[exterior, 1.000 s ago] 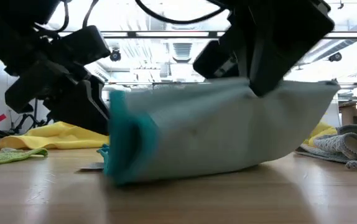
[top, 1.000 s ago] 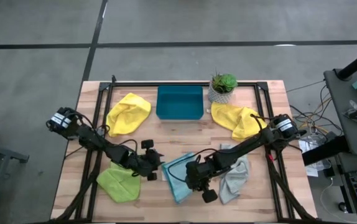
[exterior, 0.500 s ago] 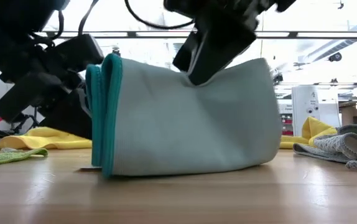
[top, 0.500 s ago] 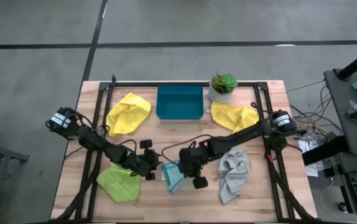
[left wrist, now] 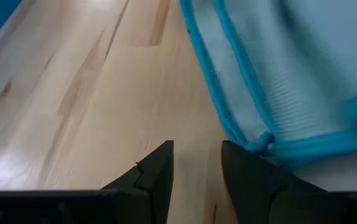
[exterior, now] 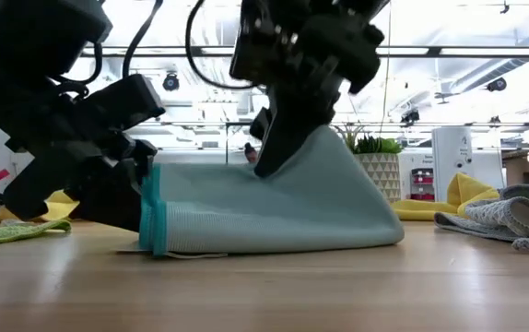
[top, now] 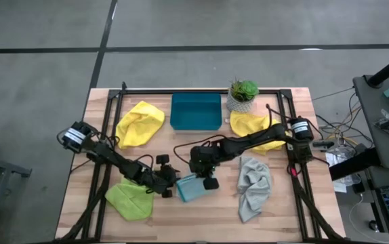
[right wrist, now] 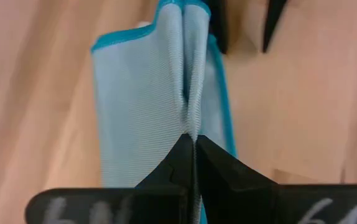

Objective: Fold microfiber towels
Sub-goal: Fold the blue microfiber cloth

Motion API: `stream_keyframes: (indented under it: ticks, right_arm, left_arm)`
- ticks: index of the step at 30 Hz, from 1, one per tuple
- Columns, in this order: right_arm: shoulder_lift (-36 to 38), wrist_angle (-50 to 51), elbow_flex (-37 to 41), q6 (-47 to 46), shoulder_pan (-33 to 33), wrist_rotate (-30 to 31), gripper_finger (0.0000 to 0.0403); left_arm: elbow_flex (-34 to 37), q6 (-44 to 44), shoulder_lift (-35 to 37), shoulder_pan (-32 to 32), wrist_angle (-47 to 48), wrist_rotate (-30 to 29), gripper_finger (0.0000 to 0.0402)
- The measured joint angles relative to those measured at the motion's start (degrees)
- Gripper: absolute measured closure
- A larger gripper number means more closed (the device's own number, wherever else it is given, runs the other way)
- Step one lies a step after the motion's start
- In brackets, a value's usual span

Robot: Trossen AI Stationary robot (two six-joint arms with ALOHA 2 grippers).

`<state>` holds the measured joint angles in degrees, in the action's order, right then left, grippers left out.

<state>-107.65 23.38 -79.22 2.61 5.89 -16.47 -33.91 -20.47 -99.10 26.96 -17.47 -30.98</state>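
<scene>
The light blue towel [top: 193,187] lies folded on the table in front of the middle, its teal-edged folded end [exterior: 152,217] toward my left gripper. My right gripper [top: 207,177] is shut on it from above. My left gripper [top: 171,183] is open and low at the table, just left of the towel. In the left wrist view the towel's corner [left wrist: 262,140] lies right beside one finger [left wrist: 244,171]. Two yellow towels [top: 140,123] [top: 259,129], the lime green towel [top: 130,200] and the grey towel [top: 254,186] lie crumpled around them. My right gripper pinches a raised ridge of the light blue towel [right wrist: 190,118] between its two fingers, where two layers come together. The fingers slant down from above. The towel rises like a tent to the fingers [exterior: 278,152], and its lower part [exterior: 274,235] lies on the table. Whether my left gripper touches the towel I cannot tell.
A teal tray [top: 196,112] stands at the far middle, and a potted plant [top: 243,95] stands right of it. The black frame rails [top: 106,156] run along the table's left and right sides.
My right gripper has gone toward the table's left and far edges and then down, carrying the towel's raised part over. The towel has been folded over into a smaller, lower stack. Its end by my left gripper has stayed in place.
</scene>
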Motion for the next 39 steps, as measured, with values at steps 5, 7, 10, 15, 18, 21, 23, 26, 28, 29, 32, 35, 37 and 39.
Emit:
stream_keyframes:
  ticks: [5,7,10,15,18,21,23,26,28,29,32,35,37,39]
  right_arm:
    - [-0.38,-0.03,0.11,0.09,-1.52,0.03,0.0394]
    - [-0.38,0.0,0.11,0.17,-1.95,0.57,0.0394]
    - [-0.38,0.2,0.13,0.78,-2.28,2.05,0.0394]
    - [-0.38,0.25,0.74,1.5,-2.45,4.03,0.0394]
    - [-0.38,-0.12,1.01,1.51,-2.56,4.53,0.0394]
    - [-0.38,-1.14,1.64,1.81,-2.56,4.55,0.0394]
    - [-0.38,-2.26,1.85,2.46,-2.52,4.55,0.0394]
    - [-0.38,-3.63,2.07,3.62,-2.29,4.54,0.0394]
    - [-0.38,-4.36,2.38,4.07,-2.25,4.53,0.0394]
    - [-0.38,-4.82,2.49,4.04,-2.22,4.53,0.0394]
    - [-0.36,-5.06,2.79,4.04,-2.19,4.53,0.0394]
    - [-0.36,-5.54,3.58,4.03,-2.19,4.53,0.0394]
    - [-0.36,-6.49,3.93,4.35,-2.19,4.55,0.0394]
    - [-0.36,-7.77,4.3,4.9,-2.19,4.55,0.0394]
  left_arm:
    - [0.04,-0.17,0.14,0.0,0.16,0.5,0.0279]
    - [0.06,-0.17,0.34,-0.02,0.33,0.78,0.0279]
    - [0.08,-0.17,0.34,0.0,0.39,0.87,0.0279]
    - [0.13,-0.17,0.34,-0.02,0.48,0.96,0.0279]
    - [0.15,-0.17,0.34,-0.02,0.49,1.0,0.0279]
    - [0.19,-0.15,0.32,-0.02,0.08,1.02,0.0279]
    - [0.17,-0.15,0.34,-0.02,0.1,1.04,0.0279]
    - [0.17,-0.15,0.34,-0.02,0.09,1.05,0.0279]
    - [0.17,-0.15,0.36,-0.02,0.09,1.04,0.0279]
    - [0.17,-0.15,0.35,-0.02,0.09,1.01,0.0279]
    - [0.17,-0.13,1.11,-0.02,0.54,1.21,0.0279]
    - [0.35,0.03,3.17,0.02,2.42,1.99,0.0279]
    - [0.37,0.01,5.3,0.02,4.34,1.96,0.0279]
    - [0.3,-0.04,7.6,0.02,6.74,1.94,0.0279]
